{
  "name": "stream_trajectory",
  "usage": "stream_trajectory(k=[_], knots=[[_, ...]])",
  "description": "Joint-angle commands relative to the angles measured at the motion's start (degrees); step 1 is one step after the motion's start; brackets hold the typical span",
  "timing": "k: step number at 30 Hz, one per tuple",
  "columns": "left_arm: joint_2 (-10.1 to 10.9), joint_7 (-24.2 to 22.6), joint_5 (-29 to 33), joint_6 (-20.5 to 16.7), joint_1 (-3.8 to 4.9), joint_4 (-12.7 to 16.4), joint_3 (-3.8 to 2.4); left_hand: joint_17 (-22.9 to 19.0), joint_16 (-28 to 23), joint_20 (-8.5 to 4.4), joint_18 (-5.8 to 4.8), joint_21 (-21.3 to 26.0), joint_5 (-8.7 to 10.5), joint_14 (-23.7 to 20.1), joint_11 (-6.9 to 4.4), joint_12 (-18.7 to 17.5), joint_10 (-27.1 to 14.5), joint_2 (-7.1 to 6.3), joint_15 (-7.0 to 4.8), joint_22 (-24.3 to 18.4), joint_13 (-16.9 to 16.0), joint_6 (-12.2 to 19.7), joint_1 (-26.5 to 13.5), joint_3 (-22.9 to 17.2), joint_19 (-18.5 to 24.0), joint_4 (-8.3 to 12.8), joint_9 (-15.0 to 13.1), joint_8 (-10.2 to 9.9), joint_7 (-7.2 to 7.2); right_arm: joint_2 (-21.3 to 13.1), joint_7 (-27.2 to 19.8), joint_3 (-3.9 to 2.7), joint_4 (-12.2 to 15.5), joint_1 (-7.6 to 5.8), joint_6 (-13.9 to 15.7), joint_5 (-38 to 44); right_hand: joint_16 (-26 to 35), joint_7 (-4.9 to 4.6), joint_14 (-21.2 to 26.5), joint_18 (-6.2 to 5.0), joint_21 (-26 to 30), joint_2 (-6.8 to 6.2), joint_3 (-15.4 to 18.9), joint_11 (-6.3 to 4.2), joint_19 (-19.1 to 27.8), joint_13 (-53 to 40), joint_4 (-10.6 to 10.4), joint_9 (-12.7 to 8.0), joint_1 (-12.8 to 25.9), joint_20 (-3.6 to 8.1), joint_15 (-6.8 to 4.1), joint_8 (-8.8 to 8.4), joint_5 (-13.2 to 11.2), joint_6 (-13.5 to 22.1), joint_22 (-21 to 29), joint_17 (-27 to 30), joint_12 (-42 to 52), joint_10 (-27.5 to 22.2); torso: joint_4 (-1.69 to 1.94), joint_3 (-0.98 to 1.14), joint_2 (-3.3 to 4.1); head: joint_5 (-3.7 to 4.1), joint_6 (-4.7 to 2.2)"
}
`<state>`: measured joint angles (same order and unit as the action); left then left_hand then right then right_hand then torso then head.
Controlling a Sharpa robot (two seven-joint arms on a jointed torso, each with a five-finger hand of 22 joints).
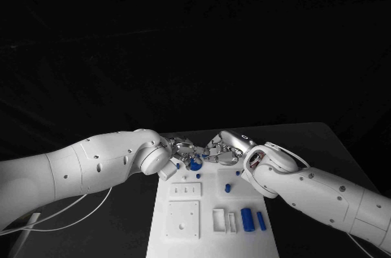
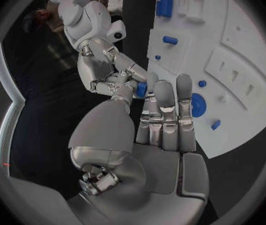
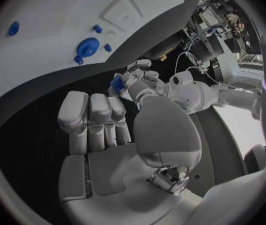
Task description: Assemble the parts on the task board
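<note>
Head view: the white board sits in the middle of the black table, long way running toward the robot. Both hands meet just over its far end. Left hand and right hand are nearly touching, fingers bunched around a small blue piece between them. Can't tell from here which hand really has it. On the board nearer the robot: two blue cylinders lying side by side next to a white bracket, a short blue peg mid-board, plus raised white blocks w/ slots and a bigger square plate. The arms cover the far edge of the board, so whatever is under them stays hidden.

Left wrist view: left hand's fingers are straight and close together, nothing in the palm. Beyond them the right hand pinches a small blue piece at its fingertips, right by the left thumb tip. On the board there's a blue gear lying flat, small blue bits beside it, a blue peg and the blue cylinders farther off.

Right wrist view: right hand's fingers are curled forward and together. The left hand touches a blue piece at its fingertips. The gear lies on the board w/ small blue bits around it.

So the piece is pinched between both hands' fingertips, above the table edge of the board.
</note>
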<state>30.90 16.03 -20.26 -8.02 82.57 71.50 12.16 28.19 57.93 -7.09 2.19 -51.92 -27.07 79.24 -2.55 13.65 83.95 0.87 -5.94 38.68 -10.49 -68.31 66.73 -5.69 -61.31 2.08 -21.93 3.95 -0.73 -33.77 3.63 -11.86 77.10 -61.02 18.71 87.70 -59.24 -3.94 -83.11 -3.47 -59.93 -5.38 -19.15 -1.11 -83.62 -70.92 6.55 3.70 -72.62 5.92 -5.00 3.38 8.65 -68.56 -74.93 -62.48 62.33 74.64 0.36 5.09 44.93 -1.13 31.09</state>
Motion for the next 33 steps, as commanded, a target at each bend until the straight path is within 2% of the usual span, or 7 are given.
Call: stream_trajectory(k=[1,8,13,16,22,27,33], knots=[[-0.22,-1.66,0.34,1.94,0.17,0.39,-0.2,0.07,0.29,-0.23,-0.22,0.31,-1.07,-0.11,-0.41,0.26,2.48,-0.22,-0.31,0.35,-0.11,0.1,-1.02,-0.97,0.19,0.12,-16.1,-0.09,0.37,0.05,-0.05,0.2,-0.02,0.17,-1.58,0.64,-0.15,0.1,-0.14,0.25,-0.27,-0.32,-0.08,-0.08,-0.51,-0.07,-0.23,0.07,-0.17,0.11,-0.04,0.2,0.38,-0.26,-7.87,-0.09,0.12,0.39,-0.02,0.01,-0.01,-0.01,0.05],[-0.18,-1.62,0.53,2.6,0.17,0.44,-0.2,0.25,0.83,-0.35,-0.31,0.71,-3.61,-0.22,-0.61,1.12,2.5,-0.69,-0.48,1.46,-0.65,0.09,-2.07,-3.26,0.18,0.52,-22.25,-0.01,0.78,0.06,-0.04,0.25,-0.21,0.17,-1.7,0.63,-0.15,0.1,-0.14,0.25,-0.27,-0.32,-0.08,-0.08,-0.51,-0.07,-0.23,0.07,-0.17,0.11,-0.04,0.2,0.38,-0.26,-7.87,-0.09,0.12,0.39,0.01,-0.01,0.0,0.06,0.07],[-0.1,-1.59,0.66,2.91,0.16,0.52,-0.2,0.79,2.08,-0.56,-0.44,0.82,-4.99,-0.37,-0.82,2.46,2.4,-0.81,-0.69,2.48,-1.55,0.0,-2.96,-4.79,0.15,0.87,-28.31,-0.02,1.12,0.05,-0.06,0.27,-0.36,0.17,-1.74,0.62,-0.14,0.11,-0.16,0.26,-0.22,-0.17,-0.06,-0.08,-0.51,-0.13,-0.19,0.07,-0.26,0.12,-0.05,0.21,0.38,-0.36,-7.87,-0.18,0.13,0.39,-0.01,0.01,-0.02,0.06,0.13],[-0.01,-1.56,0.71,3.04,0.15,0.55,-0.2,1.27,3.64,-0.76,-0.5,0.69,-5.43,-0.38,-1.04,3.87,2.39,-0.81,-0.92,3.55,-2.54,-0.12,-3.6,-6.08,0.09,1.47,-33.0,-0.11,1.37,0.02,-0.13,0.29,-0.43,0.17,-1.8,0.61,-0.14,0.11,-0.16,0.26,-0.22,-0.17,-0.06,-0.08,-0.51,-0.13,-0.19,0.07,-0.26,0.12,-0.05,0.21,0.38,-0.36,-7.87,-0.18,0.13,0.39,0.03,0.01,0.0,0.06,0.22],[0.08,-1.51,0.73,3.23,0.12,0.57,-0.2,2.38,7.62,-1.32,-0.51,-0.83,-6.69,-0.28,-1.58,7.69,2.01,-0.35,-1.43,5.84,-5.31,-0.5,-3.75,-7.78,-0.01,3.11,-38.34,-0.12,1.65,-0.04,-0.27,0.34,-0.55,0.18,-1.84,0.56,-0.05,0.14,-0.14,0.27,-0.26,-0.15,-0.07,-0.1,-0.52,-0.15,-0.12,0.08,-0.31,0.12,-0.06,0.22,0.4,-0.47,-7.88,-0.15,0.13,0.38,0.05,0.01,0.06,0.13,0.34],[0.23,-1.5,0.59,3.34,0.1,0.59,-0.2,1.99,9.0,-1.4,-0.37,-1.1,-6.8,-0.36,-1.66,8.65,1.85,0.08,-1.54,7.32,-6.6,-0.76,-4.12,-9.03,0.07,4.86,-40.05,-0.18,1.68,-0.09,-0.31,0.37,-0.71,0.19,-1.72,0.53,-0.06,0.16,-0.14,0.26,-0.2,-0.03,-0.13,-0.11,-0.51,-0.13,-0.07,0.08,-0.34,0.13,-0.07,0.21,0.52,-0.55,-7.87,-0.18,0.09,0.35,-0.02,0.05,-0.01,0.05,0.51],[0.32,-1.58,0.03,3.45,0.05,0.59,-0.2,2.08,9.92,-1.62,-0.42,-1.18,-5.74,-0.23,-1.76,9.52,2.2,0.23,-1.79,7.93,-7.21,-1.72,-3.52,-8.71,-0.15,5.11,-40.52,-0.18,1.89,-0.16,-0.35,0.38,-0.77,0.2,-1.39,0.52,0.0,0.19,-0.14,0.27,-0.21,0.0,-0.11,-0.13,-0.51,-0.12,-0.04,0.09,-0.21,0.14,-0.07,0.22,0.57,-0.63,-7.87,-0.18,0.05,0.33,0.05,0.02,-0.01,0.1,0.61]])
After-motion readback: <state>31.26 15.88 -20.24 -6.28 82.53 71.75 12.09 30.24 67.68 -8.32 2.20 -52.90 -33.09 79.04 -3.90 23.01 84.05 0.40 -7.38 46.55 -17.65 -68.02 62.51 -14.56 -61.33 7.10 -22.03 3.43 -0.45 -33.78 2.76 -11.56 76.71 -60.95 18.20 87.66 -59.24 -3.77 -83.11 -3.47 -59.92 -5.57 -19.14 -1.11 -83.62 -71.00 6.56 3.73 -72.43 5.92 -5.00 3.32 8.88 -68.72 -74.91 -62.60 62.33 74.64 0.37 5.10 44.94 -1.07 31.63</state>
